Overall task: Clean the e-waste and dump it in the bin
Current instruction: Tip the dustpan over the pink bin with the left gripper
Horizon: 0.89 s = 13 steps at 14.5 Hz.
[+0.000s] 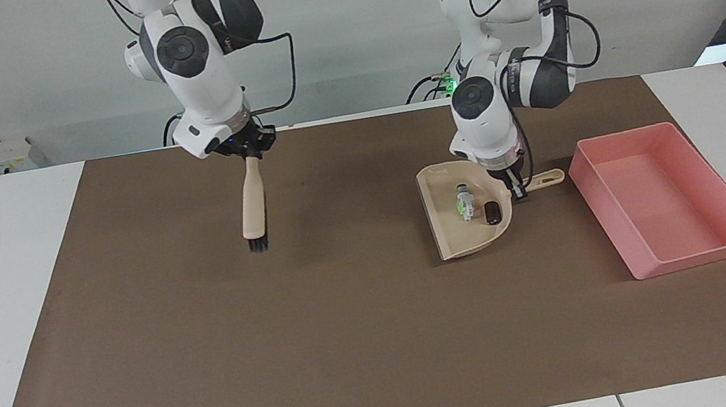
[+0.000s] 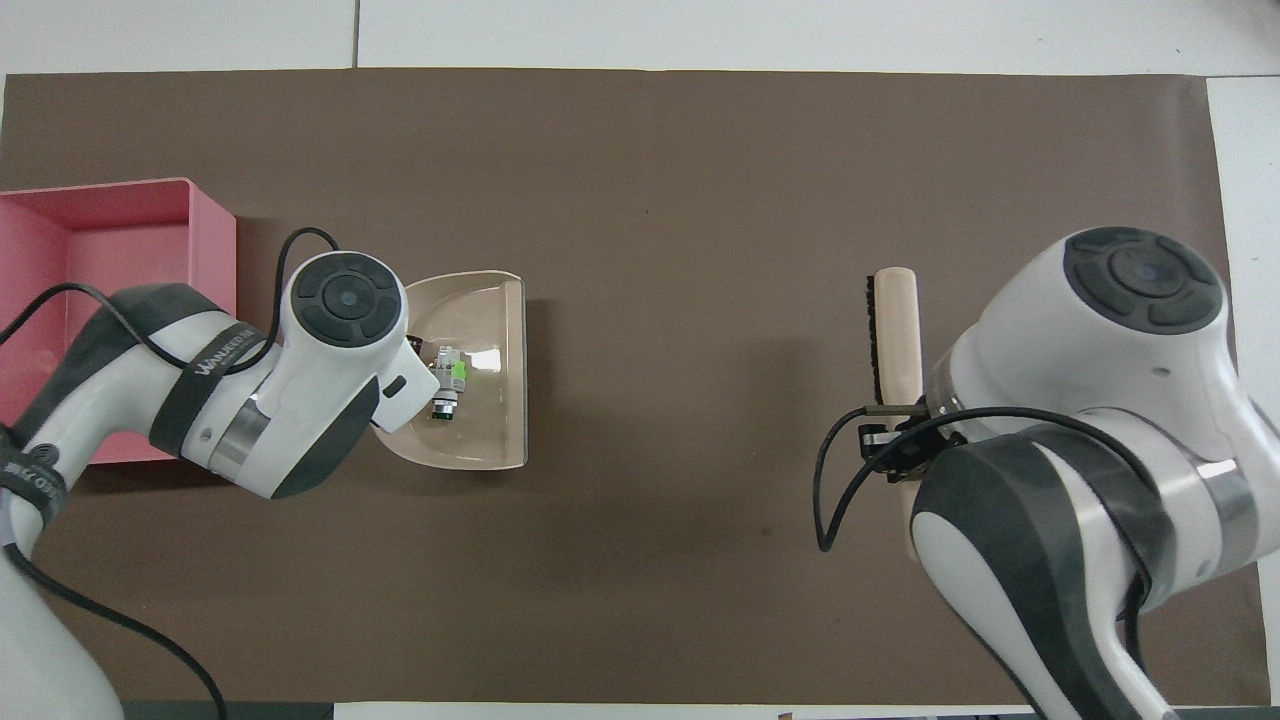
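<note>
The beige dustpan holds both bits of e-waste: the whitish one with green marks and the dark stubby cylinder. My left gripper is shut on the dustpan's handle, beside the pink bin. In the overhead view the dustpan and the whitish bit show, while the left wrist hides the cylinder and the gripper. The bin looks empty. My right gripper is shut on a wooden brush, held bristles down above the mat.
A brown mat covers most of the white table. The brush hangs over the mat toward the right arm's end. Nothing else lies on the mat.
</note>
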Each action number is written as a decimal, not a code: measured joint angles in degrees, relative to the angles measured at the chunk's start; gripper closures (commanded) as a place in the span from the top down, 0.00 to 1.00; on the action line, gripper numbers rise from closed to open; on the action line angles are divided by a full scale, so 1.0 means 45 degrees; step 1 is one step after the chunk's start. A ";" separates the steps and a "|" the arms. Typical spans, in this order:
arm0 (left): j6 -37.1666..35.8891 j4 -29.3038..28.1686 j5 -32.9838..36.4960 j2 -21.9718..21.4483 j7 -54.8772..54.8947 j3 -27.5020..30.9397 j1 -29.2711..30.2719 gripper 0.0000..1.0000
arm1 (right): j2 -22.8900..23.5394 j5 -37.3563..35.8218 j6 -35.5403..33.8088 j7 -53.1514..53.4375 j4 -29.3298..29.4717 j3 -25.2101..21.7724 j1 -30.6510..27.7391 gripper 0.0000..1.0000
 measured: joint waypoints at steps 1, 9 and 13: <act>-0.0060 0.0024 -0.0130 -0.0318 0.0420 0.0020 0.0353 0.00 | -0.0024 -0.0341 -0.0100 -0.0246 -0.0013 0.0003 -0.0544 0.00; -0.1386 0.2379 -0.0254 -0.0989 0.4051 0.0166 0.4309 0.00 | -0.0007 -0.1524 0.1335 -0.4613 -0.1300 -0.0006 -0.4824 0.00; -0.1360 0.3327 -0.0256 -0.0812 0.6289 0.0192 0.6293 0.00 | 0.0831 -0.1542 0.3051 -0.5429 -0.2144 0.0024 -0.5092 0.00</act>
